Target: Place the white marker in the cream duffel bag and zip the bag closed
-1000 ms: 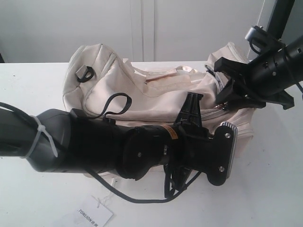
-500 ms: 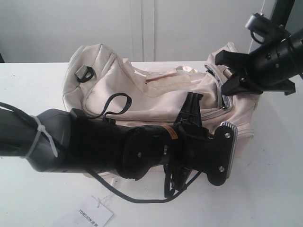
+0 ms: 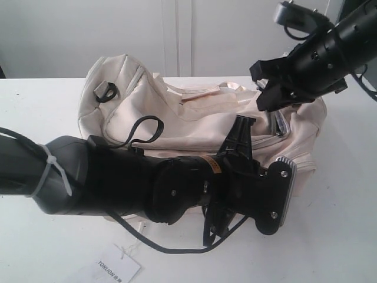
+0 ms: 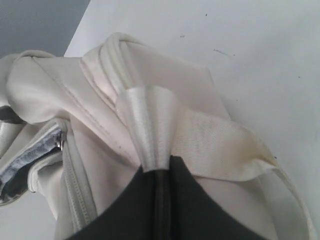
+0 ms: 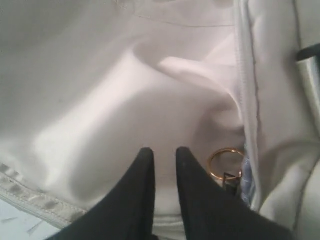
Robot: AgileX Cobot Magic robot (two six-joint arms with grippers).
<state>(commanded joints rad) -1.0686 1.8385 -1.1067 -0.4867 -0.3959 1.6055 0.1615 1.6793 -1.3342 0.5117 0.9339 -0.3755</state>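
White table [image 3: 47, 100] carrying cream duffel bag [image 3: 177, 112], which lies from centre toward 12 o'clock in the exterior view. Soft cream fabric, curved top flap, black D-ring [image 3: 106, 92] at its 10 o'clock end. Left gripper [image 3: 240, 127] at bag's 5 o'clock side, fingers pinched together on satin strap handle [image 4: 150, 125]. Right gripper [image 3: 263, 88] over bag's 2 o'clock end, fingers narrowly apart with nothing between them, just beside gold ring pull [image 5: 226, 163].

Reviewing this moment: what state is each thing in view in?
cream duffel bag: zip partly open at one end.
strap handle: pinched by the left tool.
left tool: shut on the strap handle.
right tool: slightly open, empty.
gold ring pull: free, beside the right tool.
paper tag: lying flat.
white marker: not visible.
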